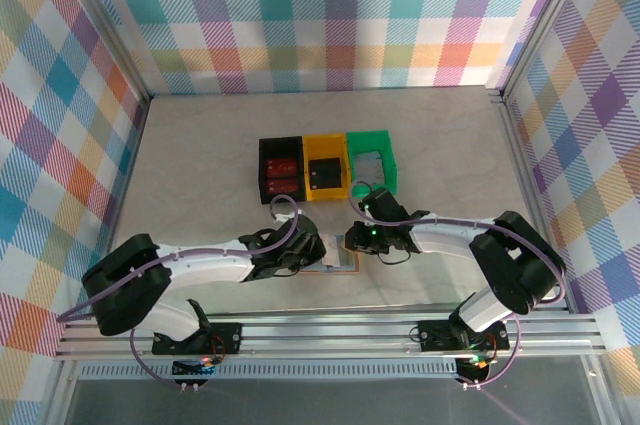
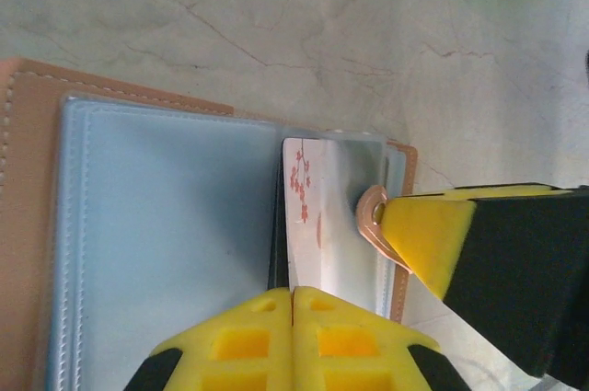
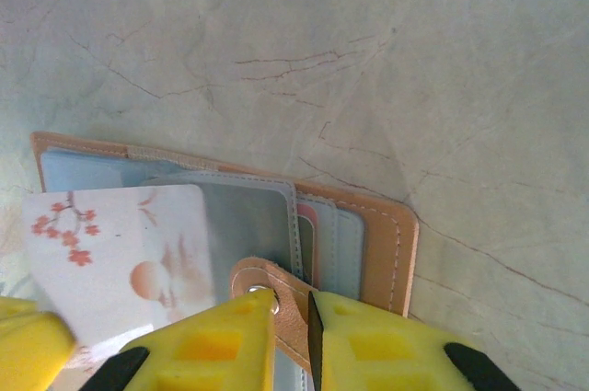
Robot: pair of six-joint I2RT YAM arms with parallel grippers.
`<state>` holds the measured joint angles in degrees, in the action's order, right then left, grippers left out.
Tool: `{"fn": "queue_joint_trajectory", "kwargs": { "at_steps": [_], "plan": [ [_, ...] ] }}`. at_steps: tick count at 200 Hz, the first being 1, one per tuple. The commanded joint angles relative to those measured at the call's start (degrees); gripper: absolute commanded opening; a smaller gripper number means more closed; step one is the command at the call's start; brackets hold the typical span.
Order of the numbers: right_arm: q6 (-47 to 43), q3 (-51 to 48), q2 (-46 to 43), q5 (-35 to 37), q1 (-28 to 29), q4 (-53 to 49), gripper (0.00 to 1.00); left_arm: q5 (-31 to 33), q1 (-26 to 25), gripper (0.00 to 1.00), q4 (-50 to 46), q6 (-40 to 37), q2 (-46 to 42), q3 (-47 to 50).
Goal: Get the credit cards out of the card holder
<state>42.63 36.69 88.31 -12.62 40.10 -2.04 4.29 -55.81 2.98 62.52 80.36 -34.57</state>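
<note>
Two grips hold — left gripper (image 2: 293, 322) pinches the blossom credit card (image 2: 322, 216), right gripper (image 3: 293, 336) clamps the snap tab (image 3: 276, 290) of the card holder (image 3: 386, 244) — so I'd pull the card toward nine o'clock.

A pale, marble-veined tabletop (image 1: 200, 165) carries a row of touching plastic bins near its middle: black bin (image 1: 263, 171) left, yellow bin (image 1: 327, 196) centre, green bin (image 1: 391, 171) right. Nearer the front edge, an open tan leather card holder (image 2: 23, 225) lies flat.
</note>
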Motion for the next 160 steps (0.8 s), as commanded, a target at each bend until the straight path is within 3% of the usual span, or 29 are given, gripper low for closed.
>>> {"fn": "queue_joint_trajectory", "kwargs": {
  "at_steps": [1, 55, 105, 131, 160],
  "plan": [
    [-0.5, -2.9, 3.4, 3.7, 0.7, -7.9, 0.17, 2.5, -0.4, 0.00, -2.4, -2.7, -3.2, 1.2],
    [-2.2, -1.9, 1.3, 4.7, 0.8, -10.5, 0.17, 1.2, 0.4, 0.00, -6.5, -10.4, -10.0, 2.6],
    [-5.7, -1.7, -6.6, 4.3, 0.2, -12.7, 0.20, -8.9, 7.1, 0.00, -11.2, -20.1, -16.6, 2.9],
    [-9.0, -1.1, -14.2, 2.8, -0.7, -14.7, 0.33, -16.9, 12.3, 0.00, -15.5, -24.5, -16.8, 0.7],
    [-12.3, -0.5, -24.7, 2.4, -1.2, -17.1, 0.52, -21.6, 13.8, 0.00, -25.5, -31.6, -15.2, -6.1]
  ]
}}
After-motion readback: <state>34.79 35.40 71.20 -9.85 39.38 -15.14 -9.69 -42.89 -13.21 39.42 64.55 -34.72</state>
